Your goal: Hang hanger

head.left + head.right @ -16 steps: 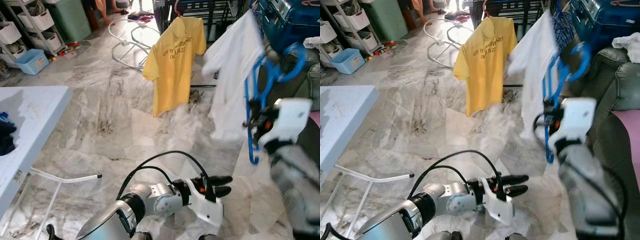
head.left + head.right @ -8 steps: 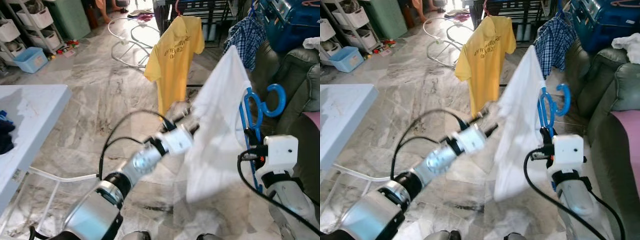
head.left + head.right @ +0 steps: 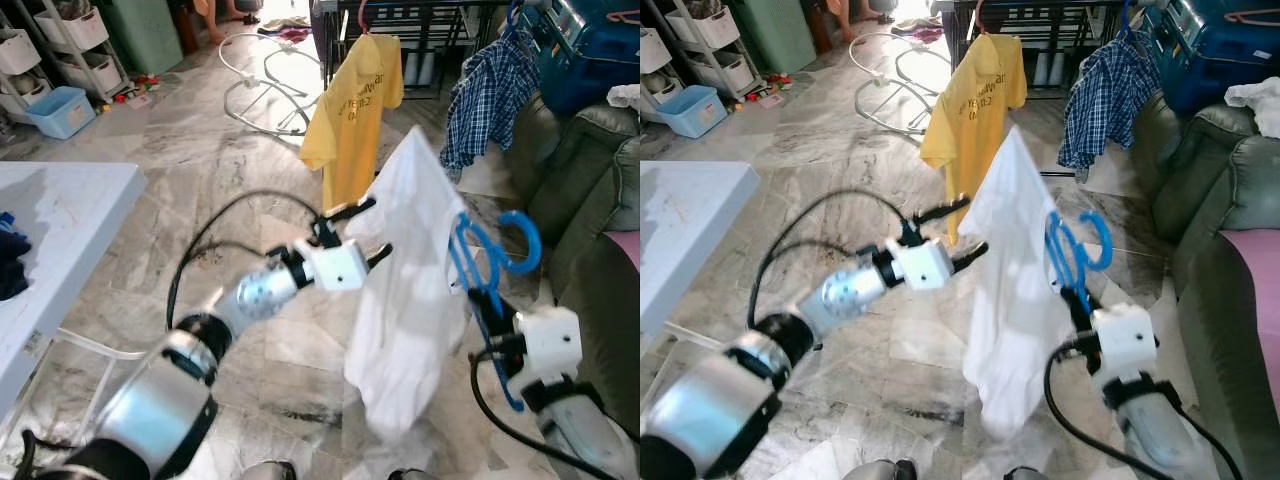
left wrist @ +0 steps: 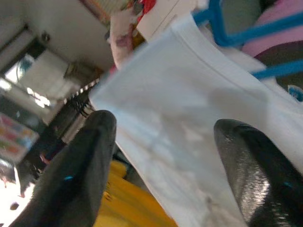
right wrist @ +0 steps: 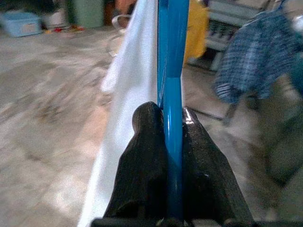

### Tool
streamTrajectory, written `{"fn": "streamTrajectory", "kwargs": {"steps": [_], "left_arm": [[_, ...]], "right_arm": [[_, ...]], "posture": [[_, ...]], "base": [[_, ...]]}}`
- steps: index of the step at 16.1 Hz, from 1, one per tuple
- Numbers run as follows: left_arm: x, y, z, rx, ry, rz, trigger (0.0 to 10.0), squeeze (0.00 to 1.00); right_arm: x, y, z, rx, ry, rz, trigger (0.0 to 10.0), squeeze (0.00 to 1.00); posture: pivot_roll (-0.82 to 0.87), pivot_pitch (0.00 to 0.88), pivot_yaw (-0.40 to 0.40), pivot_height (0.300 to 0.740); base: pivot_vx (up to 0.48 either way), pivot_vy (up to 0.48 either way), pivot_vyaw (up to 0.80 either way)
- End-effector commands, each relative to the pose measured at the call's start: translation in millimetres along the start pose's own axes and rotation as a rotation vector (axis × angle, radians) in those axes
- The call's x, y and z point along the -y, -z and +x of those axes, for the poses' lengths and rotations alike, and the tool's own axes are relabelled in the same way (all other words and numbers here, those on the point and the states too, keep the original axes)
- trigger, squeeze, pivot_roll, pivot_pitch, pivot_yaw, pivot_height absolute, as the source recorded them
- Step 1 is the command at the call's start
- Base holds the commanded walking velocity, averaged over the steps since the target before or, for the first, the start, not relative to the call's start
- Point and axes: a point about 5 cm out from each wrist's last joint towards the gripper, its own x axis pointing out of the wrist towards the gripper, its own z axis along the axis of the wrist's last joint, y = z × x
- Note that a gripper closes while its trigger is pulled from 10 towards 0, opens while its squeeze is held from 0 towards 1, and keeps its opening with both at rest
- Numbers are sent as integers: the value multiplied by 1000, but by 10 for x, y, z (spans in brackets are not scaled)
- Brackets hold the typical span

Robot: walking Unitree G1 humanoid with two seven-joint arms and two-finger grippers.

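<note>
Hanger [image 3: 487, 262], blue, is clenched upright in the right gripper [image 5: 171, 124] at four o'clock, its white shirt [image 3: 405, 300] draped loosely. Left gripper [image 3: 357, 233], jaws released beside the cloth, could snag it and drag it off.

A marble floor [image 3: 200, 190] carries a blue bin [image 3: 62, 108] beside white shelves [image 3: 60, 40], white hoops [image 3: 262, 85] and a black rack [image 3: 420, 40]. A dark cloth [image 3: 12, 262] lies on the white table [image 3: 70, 215].
</note>
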Motion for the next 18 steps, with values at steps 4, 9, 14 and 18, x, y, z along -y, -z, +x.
{"fn": "streamTrajectory", "kwargs": {"steps": [4, 9, 14, 18], "left_arm": [[-86, 6, 9, 4, 139, 193, 10000, 1000], [-12, 100, 3, -65, 264, 340, 10000, 1000], [195, 300, -136, -261, 489, 217, 10000, 1000], [260, 490, -238, -481, 304, -103, 10000, 1000]], "right_arm": [[41, -5, -202, -9, -158, -25, 10000, 0], [232, -5, -362, -102, -294, -116, 10000, 0], [374, -63, -356, -154, -412, -207, 10000, 0], [340, -65, -273, -143, -424, -213, 10000, 0]], "posture": [[-59, 77, 50, 740], [-78, 85, 44, 740], [-82, 92, 35, 740], [-89, 83, 17, 740]], "base": [[0, 0, 0], [0, 0, 0], [0, 0, 0], [0, 0, 0]]}}
